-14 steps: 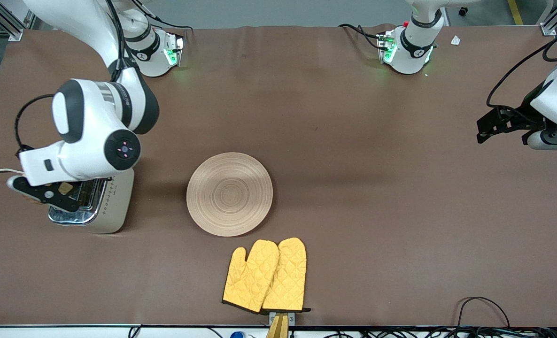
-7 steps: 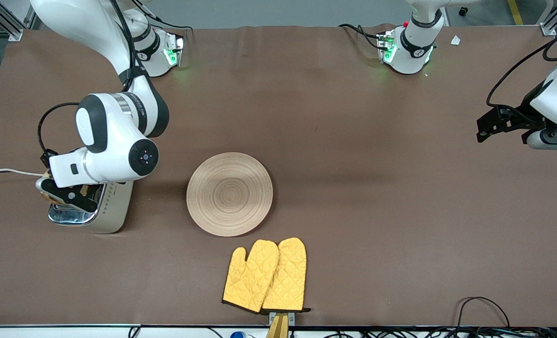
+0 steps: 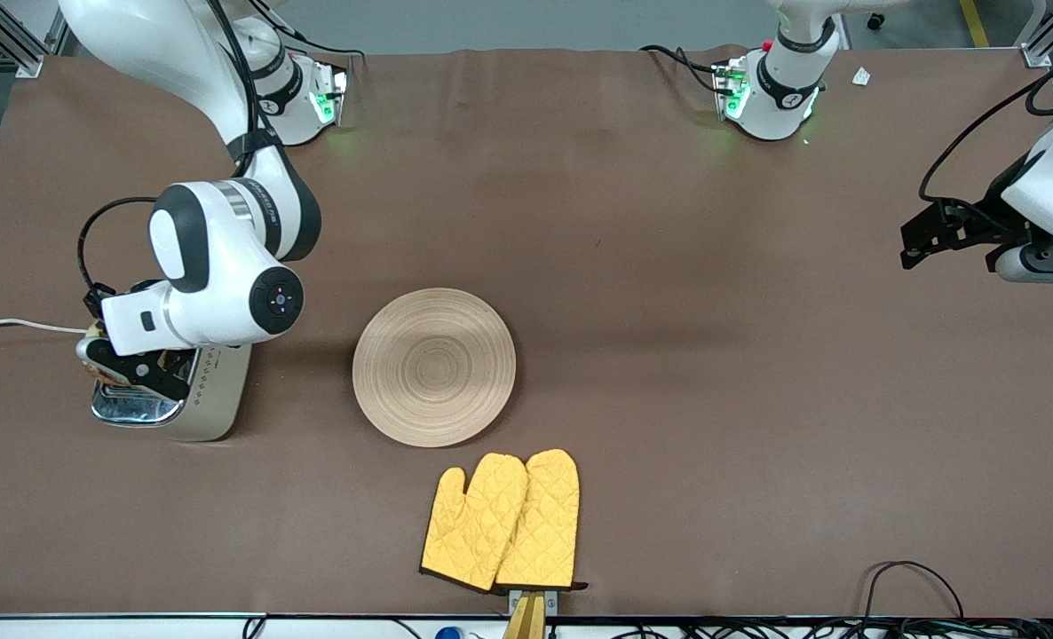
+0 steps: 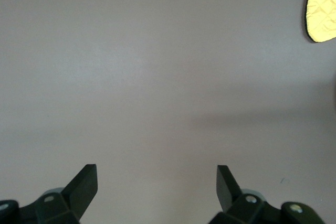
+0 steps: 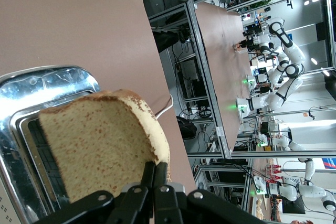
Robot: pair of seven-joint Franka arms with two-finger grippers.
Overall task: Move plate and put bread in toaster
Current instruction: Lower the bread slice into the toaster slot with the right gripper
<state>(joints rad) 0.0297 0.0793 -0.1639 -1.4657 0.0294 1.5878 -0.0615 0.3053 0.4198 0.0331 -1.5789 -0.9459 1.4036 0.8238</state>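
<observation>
The right gripper pinches the bread by its edge, upright over the toaster at the surface's nine o'clock — ready for a slot. The plate sits centrally. The left gripper waits, wide open, at three o'clock.

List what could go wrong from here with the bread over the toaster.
1. The right gripper pinches the bread only at one edge, so the slice may swing or slip out before it is lowered in.
2. The bread hangs upright along the toaster slot; lowered a little off line, it could catch on the chrome rim rather than drop in.
3. A push against the rim might shove the toaster along the table.

The left gripper waits open, away from this.
</observation>
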